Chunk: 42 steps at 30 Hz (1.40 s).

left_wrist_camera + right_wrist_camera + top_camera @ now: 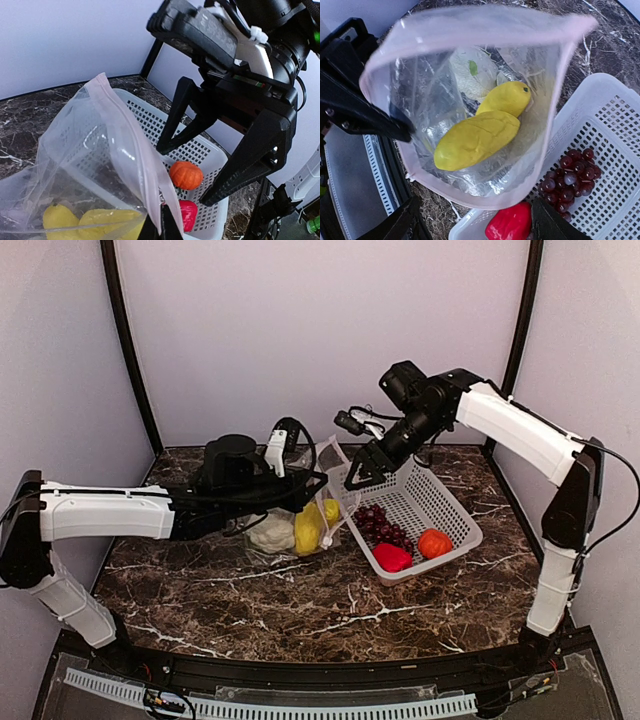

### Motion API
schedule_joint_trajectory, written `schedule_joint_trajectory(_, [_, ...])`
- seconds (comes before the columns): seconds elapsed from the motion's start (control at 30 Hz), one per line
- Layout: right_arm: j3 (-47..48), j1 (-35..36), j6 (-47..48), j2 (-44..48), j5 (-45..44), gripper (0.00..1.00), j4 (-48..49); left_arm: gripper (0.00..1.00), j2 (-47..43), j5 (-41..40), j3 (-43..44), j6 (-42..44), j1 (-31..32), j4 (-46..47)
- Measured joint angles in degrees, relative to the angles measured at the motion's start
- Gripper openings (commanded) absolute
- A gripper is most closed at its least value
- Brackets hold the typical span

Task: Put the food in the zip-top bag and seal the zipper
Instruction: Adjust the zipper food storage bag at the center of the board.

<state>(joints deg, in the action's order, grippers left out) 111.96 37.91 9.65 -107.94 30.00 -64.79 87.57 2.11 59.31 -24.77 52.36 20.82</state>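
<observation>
Roughly halfway, I judge: the cauliflower (pixel 470 75) and both yellow pieces (pixel 476 140) lie inside the zip-top bag (pixel 420 115). The grape bunch (pixel 572 172), red pepper (pixel 512 223) and tomato (pixel 433 542) sit in the white basket (pixel 425 498), at the bag's 3 o'clock in the top view. The zipper (pixel 135 150) is unsealed, its pinkish strip gaping wide.

The left gripper (pixel 160 226) is pinched on the bag's rim, holding the mouth up. The right gripper (pixel 365 475) hangs spread and empty over the basket's 10 o'clock corner, just beside the bag mouth. Three pickups and the seal are left.

Room looks tight there: the raised rim stands just beside the basket's wall, and both grippers crowd the same spot. The widest room seems to be over the table (pixel 300 610) toward 6 o'clock.
</observation>
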Motion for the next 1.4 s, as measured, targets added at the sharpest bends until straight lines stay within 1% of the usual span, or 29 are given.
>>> schedule_joint_trajectory(0.07, [0.0,-0.3,1.0,0.7,-2.1,0.7,0.0,0.01,-2.1,-2.6,-1.2,0.4,0.0,0.5])
schedule_joint_trajectory(0.17, [-1.1,-0.6,2.3,2.4,-5.7,0.6,0.6,0.01,-4.2,-5.3,-2.0,1.0,0.0,0.5])
schedule_joint_trajectory(0.23, [-2.6,-0.9,2.7,3.2,-7.1,0.49,0.7,0.01,-4.9,-6.5,-2.0,1.5,0.0,0.5])
schedule_joint_trajectory(0.27, [-3.1,-0.9,3.0,3.2,-7.2,0.47,0.7,0.01,-4.9,-7.0,-2.1,1.7,0.0,0.5])
schedule_joint_trajectory(0.33, [-4.1,-1.0,2.9,2.9,-6.7,0.46,0.8,0.01,-4.9,-7.5,-2.1,1.9,0.0,0.4])
schedule_joint_trajectory(0.43, [-4.0,-0.9,3.0,1.5,-5.0,0.48,0.6,0.01,-4.9,-7.6,-2.1,1.9,0.0,0.3])
schedule_joint_trajectory(0.57, [-0.8,-1.0,2.7,-0.9,-2.5,0.53,0.2,0.01,-4.9,-7.5,-2.1,1.9,0.0,0.3])
schedule_joint_trajectory(0.6, [0.0,-1.0,2.5,-1.1,-2.4,0.56,0.2,0.01,-4.9,-7.5,-2.1,1.8,0.0,0.3])
schedule_joint_trajectory(0.7, [1.9,-1.0,2.1,-0.9,-2.6,0.71,0.4,0.01,-4.9,-7.2,-2.1,1.5,0.0,0.3])
schedule_joint_trajectory(0.73, [2.3,-1.0,2.0,-0.7,-2.9,0.72,0.6,0.01,-4.9,-7.1,-2.1,1.4,0.0,0.3])
schedule_joint_trajectory(0.77, [2.5,-1.0,1.4,-0.7,-3.4,0.72,0.6,0.01,-4.9,-7.0,-2.1,1.3,0.0,0.3])
schedule_joint_trajectory(0.83, [3.0,-1.1,0.9,-1.0,-4.8,0.65,0.9,0.01,-4.7,-6.5,-2.1,1.0,0.0,0.3])
schedule_joint_trajectory(0.87, [3.5,-1.2,0.6,-1.6,-5.1,0.58,0.9,0.01,-4.6,-6.2,-2.1,0.9,0.0,0.3])
schedule_joint_trajectory(0.93, [4.7,-1.5,0.3,-3.4,-4.8,0.37,0.9,0.01,-4.4,-5.9,-2.1,0.8,0.0,0.3])
schedule_joint_trajectory(0.97, [5.4,-1.7,0.2,-4.6,-4.5,0.24,1.0,0.01,-4.3,-5.8,-2.1,0.7,0.0,0.2])
schedule_joint_trajectory(1.0, [6.0,-1.9,0.0,-5.9,-4.2,0.15,1.1,0.01,-4.3,-5.8,-2.1,0.7,0.0,0.1])
schedule_joint_trajectory(1.03, [6.3,-2.1,0.0,-7.0,-4.1,0.06,1.1,0.01,-4.3,-5.8,-2.1,0.7,0.0,0.0])
schedule_joint_trajectory(1.07, [6.4,-2.2,-0.4,-8.0,-4.0,0.03,1.0,0.01,-4.3,-5.9,-2.0,0.7,0.0,-0.3])
schedule_joint_trajectory(1.1, [6.4,-2.3,-0.3,-8.3,-4.0,0.0,0.9,0.01,-4.3,-6.0,-1.8,0.7,0.0,-0.7])
schedule_joint_trajectory(1.23, [8.4,-2.3,-0.7,-7.8,-2.0,0.0,0.3,0.01,-4.5,-7.7,1.2,1.5,0.0,-7.1])
schedule_joint_trajectory(1.33, [13.6,-2.3,-1.4,-6.9,2.0,0.0,1.1,0.01,-6.9,-11.2,4.1,3.2,0.0,-13.2])
schedule_joint_trajectory(1.4, [18.6,-2.2,-2.3,-6.8,5.0,0.0,2.7,0.01,-10.3,-14.9,4.8,4.3,0.0,-16.3])
